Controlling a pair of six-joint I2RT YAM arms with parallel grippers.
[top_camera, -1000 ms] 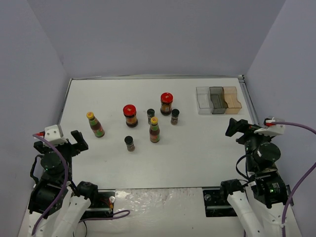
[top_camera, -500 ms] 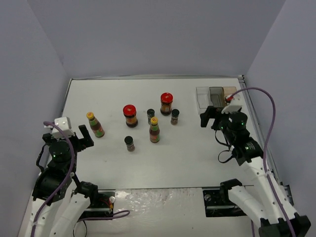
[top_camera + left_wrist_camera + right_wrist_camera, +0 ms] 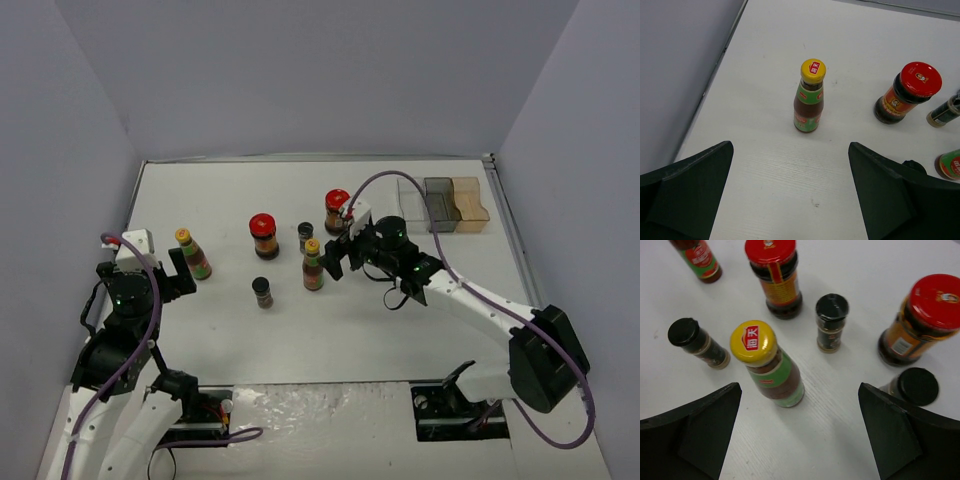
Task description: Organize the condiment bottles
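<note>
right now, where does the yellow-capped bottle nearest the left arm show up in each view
top external: the yellow-capped bottle stands apart at the left end of the group.
left wrist: upper centre, whole and upright.
right wrist: top left corner, cap cut off by the edge.
shared landmark: the red-lidded jar nearest it, at the right in the left wrist view and top centre in the right wrist view.
</note>
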